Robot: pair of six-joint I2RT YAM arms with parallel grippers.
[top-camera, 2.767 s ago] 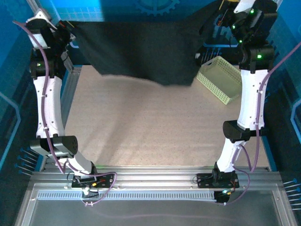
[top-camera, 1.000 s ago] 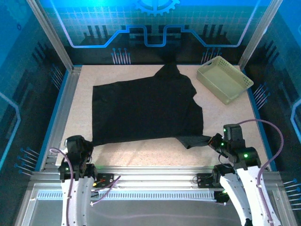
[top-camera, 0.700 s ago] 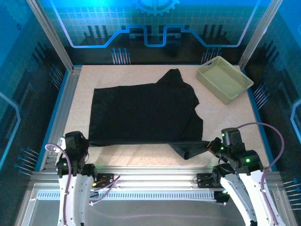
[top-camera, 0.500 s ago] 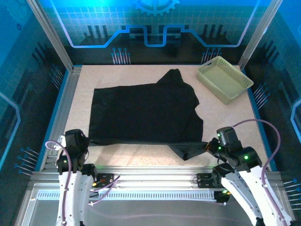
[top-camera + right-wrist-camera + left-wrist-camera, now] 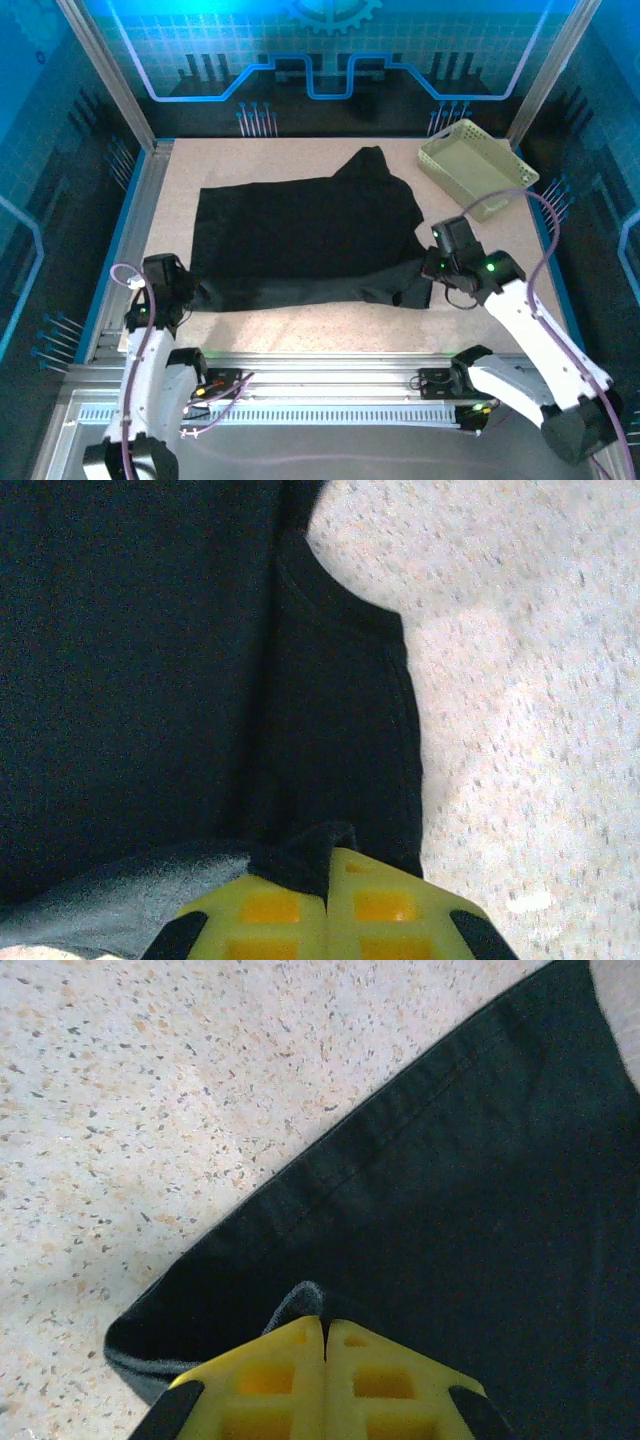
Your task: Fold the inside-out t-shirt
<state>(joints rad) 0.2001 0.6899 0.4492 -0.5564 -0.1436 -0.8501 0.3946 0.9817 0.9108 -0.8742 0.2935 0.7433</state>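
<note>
Soft black t-shirt lies on the speckled table. Left pincer and right pincer are each clamped tight on its near-edge hem.

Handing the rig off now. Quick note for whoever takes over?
Left gripper: shut on the t-shirt's near-left corner.
Right gripper: shut on its near-right edge.
The t-shirt lies spread on the table; the basket sits far right, apart from it.
Done: t-shirt laid out, both near corners gripped.
Left: the folding itself.
</note>
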